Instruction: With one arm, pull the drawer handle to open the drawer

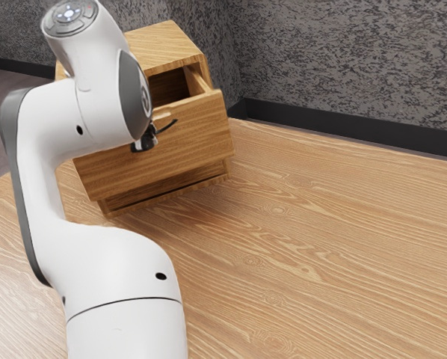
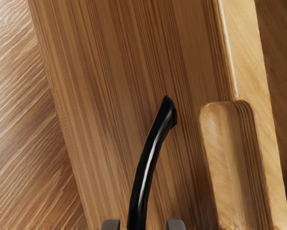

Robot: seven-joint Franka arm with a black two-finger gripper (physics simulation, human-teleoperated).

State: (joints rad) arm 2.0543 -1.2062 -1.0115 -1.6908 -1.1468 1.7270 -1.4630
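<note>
A wooden cabinet [image 1: 160,161] stands at the back of the table, and its upper drawer [image 1: 197,123] is pulled part of the way out, so the dark cavity behind its front shows. The black curved handle [image 1: 168,124] sticks out of the drawer front. My gripper [image 1: 144,141] is at that handle, mostly hidden behind my own arm. In the wrist view the handle [image 2: 150,158] runs down between my two grey fingertips [image 2: 111,224], with a small gap on each side. The gripper [image 2: 143,225] is open around the handle.
The wooden table [image 1: 321,239] stretches wide toward the exterior view's right. A dark rough wall [image 1: 343,52] with a black skirting rises behind it. My white arm [image 1: 81,187] covers the exterior view's left side.
</note>
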